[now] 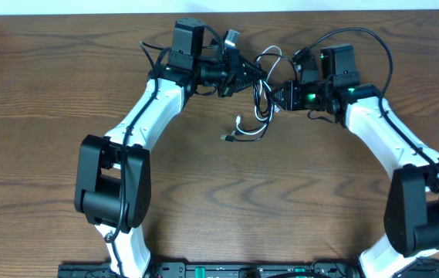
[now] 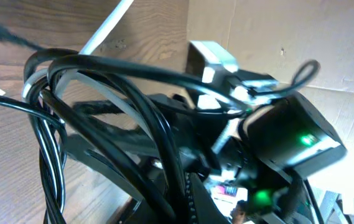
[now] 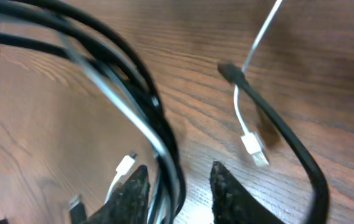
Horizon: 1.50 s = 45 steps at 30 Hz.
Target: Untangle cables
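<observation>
Here the cables (image 1: 262, 86) hang in loose loops between the left hand (image 1: 244, 77) and the right hand (image 1: 282, 94). Their plug ends trail onto the counter (image 1: 204, 193) just short of both hands. The right hand's fingers (image 3: 131, 196) stand partly apart, with black and white strands running through the gap. The left hand's fingers are shut at the tangled cable.

Right end effector (image 3: 175, 186), jaws slightly apart
</observation>
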Tool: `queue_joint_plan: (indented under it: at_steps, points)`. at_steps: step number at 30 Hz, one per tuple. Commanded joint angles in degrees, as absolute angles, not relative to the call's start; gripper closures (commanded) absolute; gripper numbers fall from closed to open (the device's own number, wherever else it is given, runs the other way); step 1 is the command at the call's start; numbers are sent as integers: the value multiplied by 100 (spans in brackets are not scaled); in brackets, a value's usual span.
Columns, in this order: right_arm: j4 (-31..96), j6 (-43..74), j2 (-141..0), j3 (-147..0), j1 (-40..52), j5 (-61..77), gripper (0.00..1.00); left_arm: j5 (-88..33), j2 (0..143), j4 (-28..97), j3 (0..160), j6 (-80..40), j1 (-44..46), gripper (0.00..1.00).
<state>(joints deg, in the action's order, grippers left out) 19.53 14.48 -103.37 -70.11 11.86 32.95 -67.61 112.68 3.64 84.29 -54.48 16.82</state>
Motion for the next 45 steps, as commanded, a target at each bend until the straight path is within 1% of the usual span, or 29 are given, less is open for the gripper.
queue_joint_plan:
  at_steps: [1,3,6,14,20,25,30,37,42,45]
  points:
    - [1857,1544,-10650,-7054,1240,3358,76,-7037,11153,331,8444,-5520,1680,93]
    - [1756,1544,-10720,-7054,1247,3428,78,-7035,11153,331,8444,-5520,1680,93]
    - [1645,1544,-10779,-7054,1260,3474,79,-7037,11153,331,8444,-5520,1680,93]
    - [1450,1544,-10840,-7054,1374,3522,79,-7054,11153,331,8444,-5561,1684,93]
    - [1302,1546,-10831,-7057,1192,4134,69,-7048,11153,331,8444,-5492,1678,93]
    - [1361,1697,-10822,-7057,849,4884,64,-6897,11153,331,8444,-5382,1678,93]
    - [1667,1887,-10822,-7057,683,5218,61,-6073,11153,331,8444,-5271,1608,93]
    - [2084,1579,-10822,-7057,814,5745,58,-5166,11153,163,8444,-6484,1516,93]
    - [2049,1343,-10822,-7057,1096,5837,44,-4735,11153,-554,8444,-7400,1500,92]
    - [2010,1345,-10822,-7057,1236,5531,42,-4687,11153,-1129,8444,-7867,1483,93]
